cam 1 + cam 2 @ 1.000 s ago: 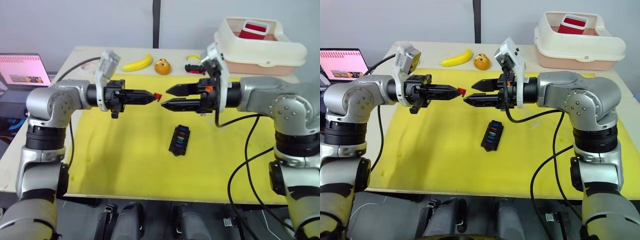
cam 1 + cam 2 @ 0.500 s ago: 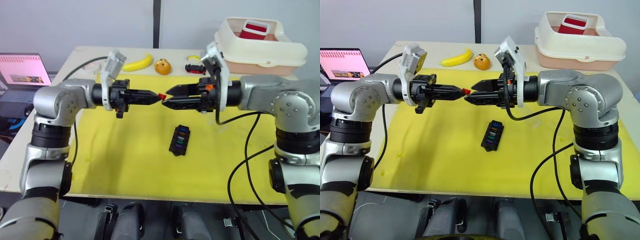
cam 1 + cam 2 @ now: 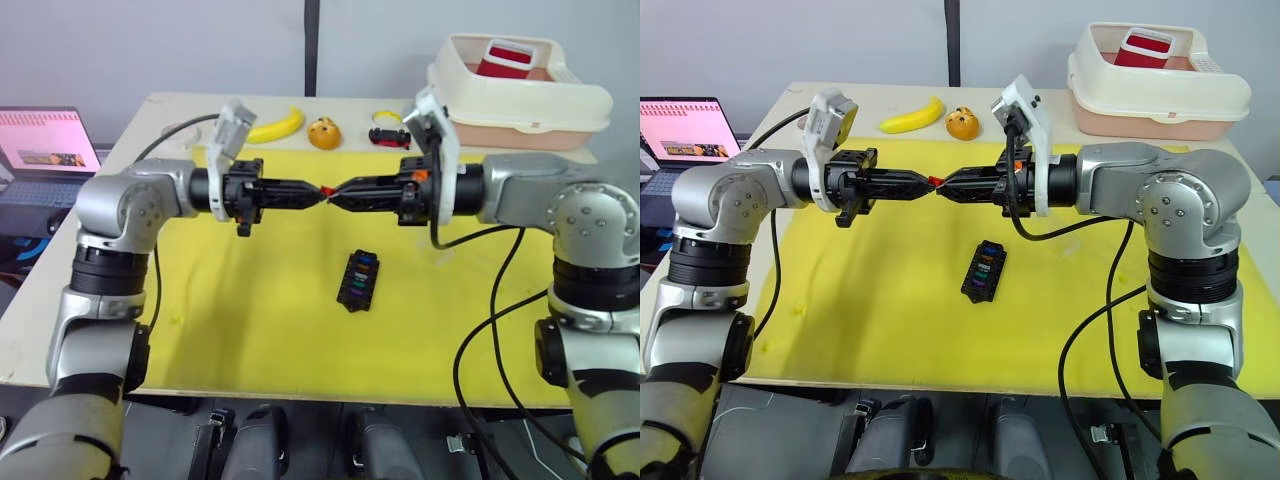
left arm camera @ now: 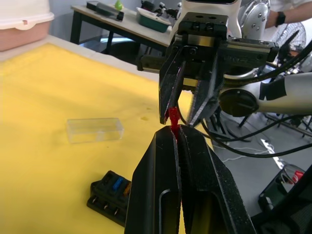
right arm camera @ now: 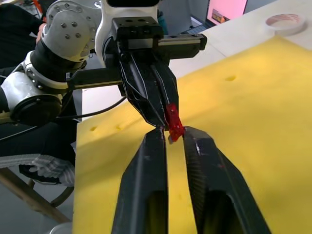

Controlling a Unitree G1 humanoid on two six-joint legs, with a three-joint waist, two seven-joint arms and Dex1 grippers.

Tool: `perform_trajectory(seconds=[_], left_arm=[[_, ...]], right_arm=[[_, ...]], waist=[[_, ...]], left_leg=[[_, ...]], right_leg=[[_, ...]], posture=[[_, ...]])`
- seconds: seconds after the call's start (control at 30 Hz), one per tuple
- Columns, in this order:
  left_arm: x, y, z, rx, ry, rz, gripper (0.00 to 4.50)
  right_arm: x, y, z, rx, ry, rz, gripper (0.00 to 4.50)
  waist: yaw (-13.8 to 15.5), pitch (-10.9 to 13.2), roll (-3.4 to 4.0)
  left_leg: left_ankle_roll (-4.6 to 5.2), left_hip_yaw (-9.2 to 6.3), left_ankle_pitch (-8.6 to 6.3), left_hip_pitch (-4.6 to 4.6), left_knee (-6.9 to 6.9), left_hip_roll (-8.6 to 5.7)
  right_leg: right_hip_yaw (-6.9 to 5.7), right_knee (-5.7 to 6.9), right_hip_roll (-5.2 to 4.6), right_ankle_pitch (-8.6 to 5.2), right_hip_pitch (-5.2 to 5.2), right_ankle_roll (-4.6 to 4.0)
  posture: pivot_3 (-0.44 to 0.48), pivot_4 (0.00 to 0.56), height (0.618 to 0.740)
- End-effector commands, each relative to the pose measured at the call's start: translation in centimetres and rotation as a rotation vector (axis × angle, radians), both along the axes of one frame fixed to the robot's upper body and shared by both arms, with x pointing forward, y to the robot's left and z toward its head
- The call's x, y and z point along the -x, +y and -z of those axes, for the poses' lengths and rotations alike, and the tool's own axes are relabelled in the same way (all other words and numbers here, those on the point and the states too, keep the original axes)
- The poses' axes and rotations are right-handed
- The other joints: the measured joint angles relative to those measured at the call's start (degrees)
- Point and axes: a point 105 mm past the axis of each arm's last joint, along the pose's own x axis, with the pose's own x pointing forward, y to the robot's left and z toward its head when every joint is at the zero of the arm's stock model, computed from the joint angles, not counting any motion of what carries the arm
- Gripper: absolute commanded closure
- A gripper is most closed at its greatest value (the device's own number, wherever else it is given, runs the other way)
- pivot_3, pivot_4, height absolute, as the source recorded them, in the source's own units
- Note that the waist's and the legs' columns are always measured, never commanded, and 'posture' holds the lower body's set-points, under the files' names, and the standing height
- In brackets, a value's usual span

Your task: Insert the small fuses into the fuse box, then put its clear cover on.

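Pointing rightward, red fuse [image 4: 172, 117] leaves left hand [image 4: 176, 134].

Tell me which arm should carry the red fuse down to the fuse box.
Probably the right. The right gripper is closing around the red fuse that the left gripper pinches, and the fuse box lies nearer its side.

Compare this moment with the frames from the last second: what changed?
The two tools came together above the mat: the left tool, shut on the red fuse, moved toward the right tool, whose fingers narrowed around the fuse's free end. The fuse box and clear cover stayed put.
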Motion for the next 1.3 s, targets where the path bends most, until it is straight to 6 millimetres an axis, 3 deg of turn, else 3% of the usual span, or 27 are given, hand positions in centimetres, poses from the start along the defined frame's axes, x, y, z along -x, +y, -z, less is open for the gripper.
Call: perform_trajectory(seconds=[0.03, 0.9, 1.3], left_arm=[[0.5, -0.3, -0.7, 0.002, -0.044, 0.016, 4.50], [0.6, 0.1, -0.8, -0.034, -0.078, 0.016, 4.50], [0.5, 0.4, -1.2, -0.013, -0.084, 0.005, 4.50]], right_arm=[[0.6, 0.0, -0.9, -0.023, -0.034, -0.019, 3.62], [0.1, 0.2, -2.0, -0.014, -0.016, -0.052, 3.62], [-0.1, -0.1, -1.1, 0.005, -0.009, -0.041, 3.62]], waist=[[0.00, 0.00, 0.00], [-0.02, 0.00, 0.00], [0.01, 0.00, 0.00]], left_leg=[[0.00, 0.00, 0.00, 0.00, 0.00, 0.00], [0.00, 0.01, 0.00, 0.00, -0.02, 0.00], [0.00, 0.00, 0.00, -0.01, -0.02, 0.00]], right_leg=[[0.00, 0.00, 0.00, 0.00, 0.00, 0.00], [0.00, -0.01, 0.01, 0.00, -0.01, 0.00], [0.00, -0.01, 0.00, 0.00, -0.01, 0.00]], posture=[[0.000, 0.150, 0.740], [0.000, 0.150, 0.740], [0.000, 0.150, 0.740]])
